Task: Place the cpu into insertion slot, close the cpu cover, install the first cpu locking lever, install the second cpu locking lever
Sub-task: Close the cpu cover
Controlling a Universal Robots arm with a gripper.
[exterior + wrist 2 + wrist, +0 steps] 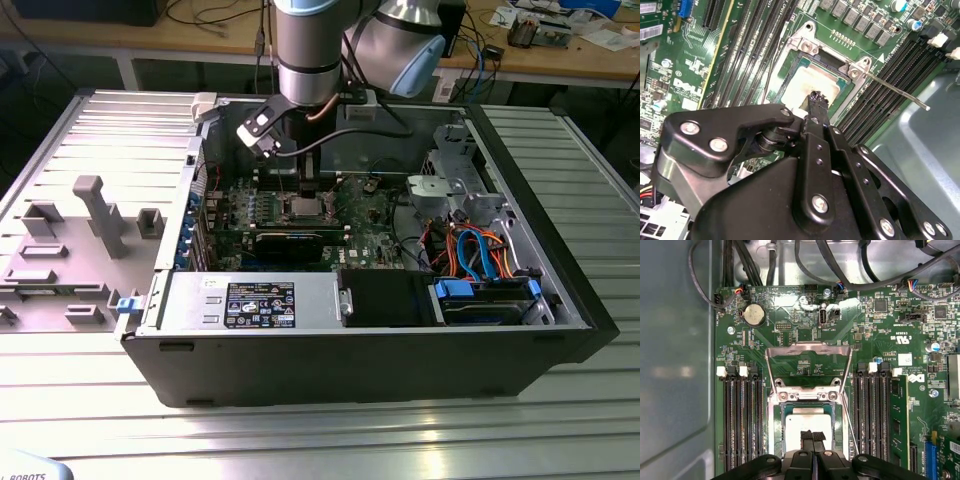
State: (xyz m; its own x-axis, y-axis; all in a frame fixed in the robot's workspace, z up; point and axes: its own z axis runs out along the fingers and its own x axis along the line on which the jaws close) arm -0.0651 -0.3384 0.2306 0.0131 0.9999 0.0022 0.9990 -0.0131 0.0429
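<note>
Jaws pressed together, tips right over the cpu, which lies in the insertion slot with the cpu cover raised. Exterior view: black card at six o'clock of the slot. Push off-centre and I could skew it in its seat.

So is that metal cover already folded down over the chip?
No, in the first wrist view the cpu cover stands raised off the insertion slot, leaving the cpu with its silvery top bare.
</note>
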